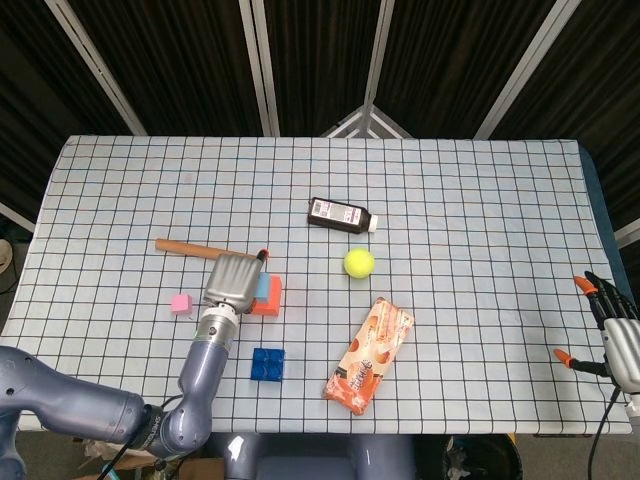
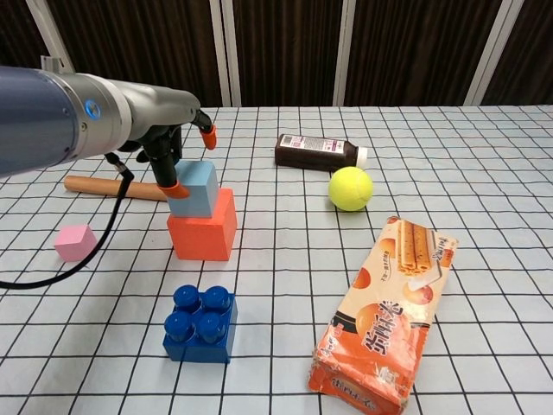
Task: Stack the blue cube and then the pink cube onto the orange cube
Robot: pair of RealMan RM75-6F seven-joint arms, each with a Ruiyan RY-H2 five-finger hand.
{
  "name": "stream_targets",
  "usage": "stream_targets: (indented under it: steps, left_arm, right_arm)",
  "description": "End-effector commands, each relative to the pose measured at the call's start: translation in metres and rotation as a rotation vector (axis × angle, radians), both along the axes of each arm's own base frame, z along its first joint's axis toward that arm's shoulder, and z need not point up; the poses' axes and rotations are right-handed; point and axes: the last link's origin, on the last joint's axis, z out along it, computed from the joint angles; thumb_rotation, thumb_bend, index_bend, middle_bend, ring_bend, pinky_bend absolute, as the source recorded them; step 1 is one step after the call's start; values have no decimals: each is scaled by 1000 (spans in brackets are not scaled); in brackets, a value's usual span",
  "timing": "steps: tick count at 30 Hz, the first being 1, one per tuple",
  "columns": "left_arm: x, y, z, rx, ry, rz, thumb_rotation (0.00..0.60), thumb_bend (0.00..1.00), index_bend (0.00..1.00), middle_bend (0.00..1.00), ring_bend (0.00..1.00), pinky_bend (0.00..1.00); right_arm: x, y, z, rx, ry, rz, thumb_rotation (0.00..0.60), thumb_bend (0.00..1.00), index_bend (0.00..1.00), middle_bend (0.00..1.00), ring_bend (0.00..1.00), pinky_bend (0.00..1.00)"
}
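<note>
The blue cube [image 2: 195, 187] [image 1: 267, 288] sits on the orange cube [image 2: 204, 230] [image 1: 271, 302], offset toward its back left. My left hand [image 2: 168, 143] [image 1: 232, 280] hovers over the stack's left side. One orange fingertip still touches the blue cube's front face, while another is lifted clear behind it, so nothing is gripped. The pink cube [image 2: 75, 242] [image 1: 181, 303] lies alone on the cloth to the left of the stack. My right hand [image 1: 610, 330] stays at the table's far right edge, fingers spread and holding nothing.
A wooden stick [image 2: 104, 186] lies behind the left hand. A dark bottle [image 2: 315, 152] and a tennis ball [image 2: 350, 188] sit to the right of the stack. A blue studded brick [image 2: 200, 322] lies in front of it, and a snack packet [image 2: 389, 311] at front right.
</note>
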Motion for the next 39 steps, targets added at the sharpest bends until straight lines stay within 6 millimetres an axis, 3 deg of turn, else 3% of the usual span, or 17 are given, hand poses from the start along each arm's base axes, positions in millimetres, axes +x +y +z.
stream_targets:
  steps: [1,6,11,15,19,25,39]
  left_arm:
    - [0,-1,1,0,4,-3,600,318,191,824,782,842]
    - [-6,-5,12,15,28,-5,600,318,193,824,782,842]
    - [-19,-15,36,51,41,3,600,318,204,823,782,842]
    - [-44,-22,69,121,23,46,600,317,223,824,782,842]
    - [-79,-30,83,132,38,118,600,317,227,823,782,842]
    - [-116,-33,79,114,0,204,600,314,236,825,786,850]
    - [-150,-26,37,97,9,248,600,314,308,828,792,854]
  right_arm:
    - [0,0,0,1,-1,-2,600,128,0,7,31,137]
    - [0,0,1,2,-1,-6,600,128,0,7,31,137]
    - [0,0,1,-2,-1,-5,600,129,0,7,31,137]
    - [1,1,1,-3,-3,-1,600,128,0,7,31,137]
    - [2,1,0,1,0,4,600,129,0,7,31,137]
    - [4,1,-3,8,9,1,600,128,0,7,31,137]
    - [2,-1,-4,18,10,-10,600,128,0,7,31,137]
